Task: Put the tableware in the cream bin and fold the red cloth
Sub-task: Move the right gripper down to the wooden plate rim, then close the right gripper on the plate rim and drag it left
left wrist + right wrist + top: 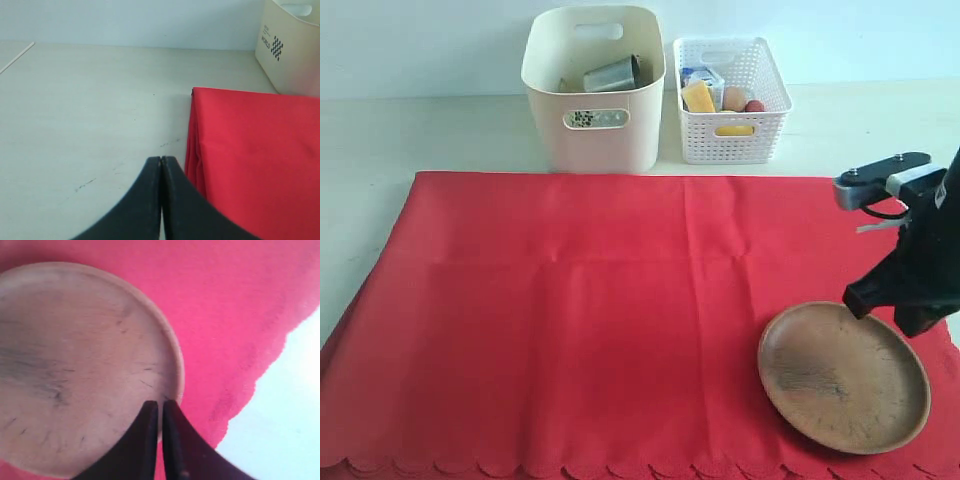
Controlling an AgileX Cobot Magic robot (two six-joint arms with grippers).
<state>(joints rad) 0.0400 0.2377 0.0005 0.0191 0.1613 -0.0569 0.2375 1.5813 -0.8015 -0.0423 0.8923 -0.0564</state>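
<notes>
exterior only: full red cloth (570,320) spread flat on pale table (420,130), scalloped hem at near edge; both containers standing behind its far edge.
left wrist only: left gripper (161,159) pressed together, holding nothing, over bare table just beside a corner of the red cloth; cream bin (295,50) near, checker label (276,47) on its wall.
right wrist only: right gripper (160,404) closed to a thin slit, tips at rim of round wooden plate (75,355); contact with rim unclear.
plate position: on red cloth, near-right corner, lying flat.
cream bin contents: steel cup (610,75) lying tilted; anything else hidden by the wall.
white lattice basket (730,148): just right of cream bin, not touching; holds cheese wedge (697,97), egg (733,97), milk carton (705,75), small red item (755,106); yellow item (734,130) showing through handle cut-out.
</notes>
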